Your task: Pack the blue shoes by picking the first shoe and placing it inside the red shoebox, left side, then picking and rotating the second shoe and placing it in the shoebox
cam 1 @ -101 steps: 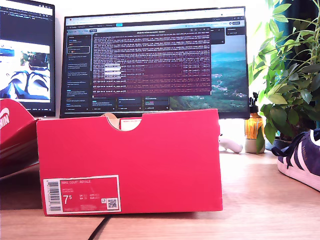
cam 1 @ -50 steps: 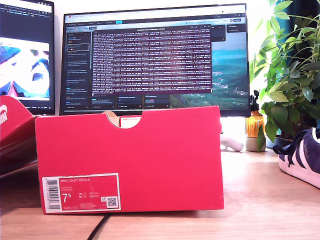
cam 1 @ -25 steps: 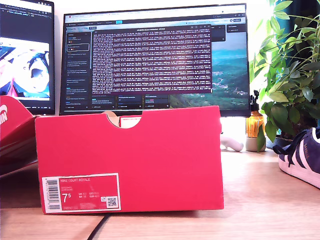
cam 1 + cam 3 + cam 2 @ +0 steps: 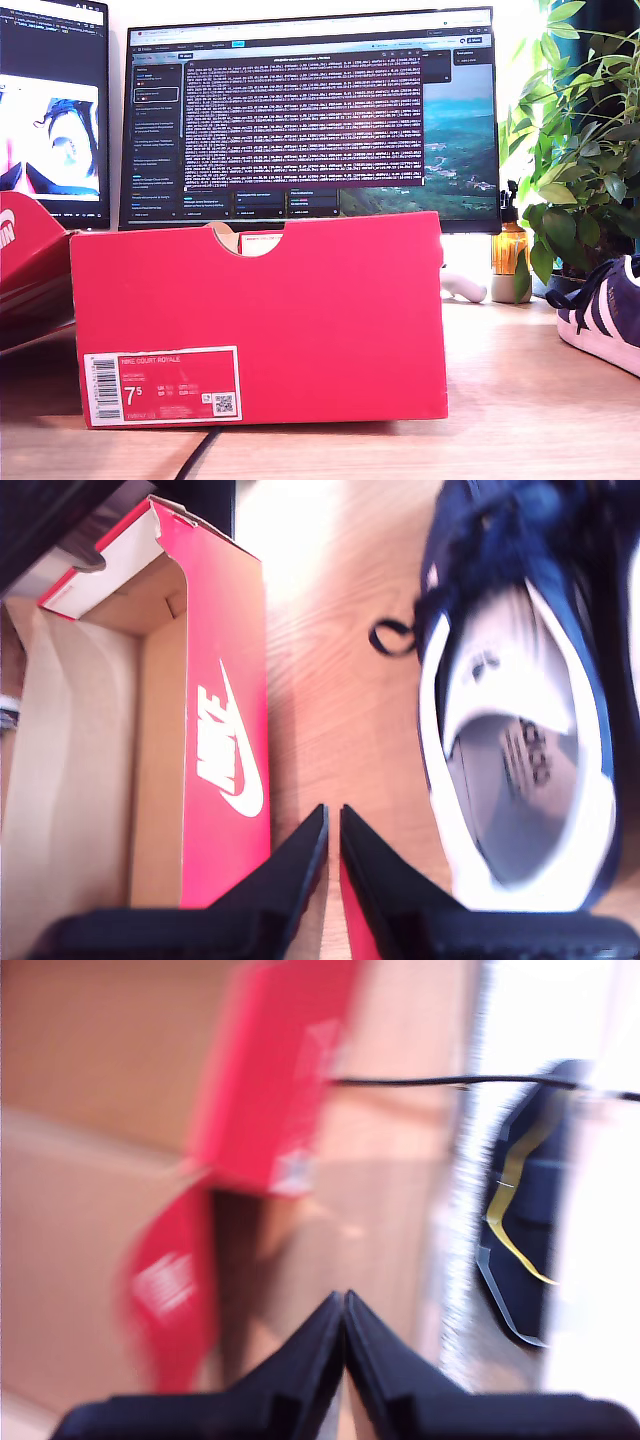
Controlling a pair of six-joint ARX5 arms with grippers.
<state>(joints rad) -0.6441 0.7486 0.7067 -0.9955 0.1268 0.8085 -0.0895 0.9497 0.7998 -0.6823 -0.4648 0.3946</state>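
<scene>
The red shoebox [image 4: 260, 320] stands mid-table in the exterior view, its notch and 7.5 label facing the camera. One blue shoe [image 4: 605, 320] lies at that view's right edge. Neither gripper shows there. My second gripper [image 4: 332, 818] hangs shut and empty over bare wood. On one side of it is the blue shoe [image 4: 520, 740], its opening facing up. On the other is an open red box wall [image 4: 225, 750] with a white swoosh and bare brown cardboard inside. My first gripper [image 4: 343, 1305] is shut and empty. Its blurred view shows the shoebox [image 4: 270, 1080] farther off.
The red lid [image 4: 30, 270] leans at the exterior view's left and shows again as the lid [image 4: 170, 1290]. Two monitors [image 4: 310, 120] stand behind the box, and a plant [image 4: 580, 150] and bottle [image 4: 508, 250] sit at the right. A dark part with a yellow strip [image 4: 530, 1210] and a cable [image 4: 450, 1082] show.
The exterior view shifted slightly between two seconds and one second ago and has stood still since. The shoe has not moved. Only the pictures on the monitors change.
</scene>
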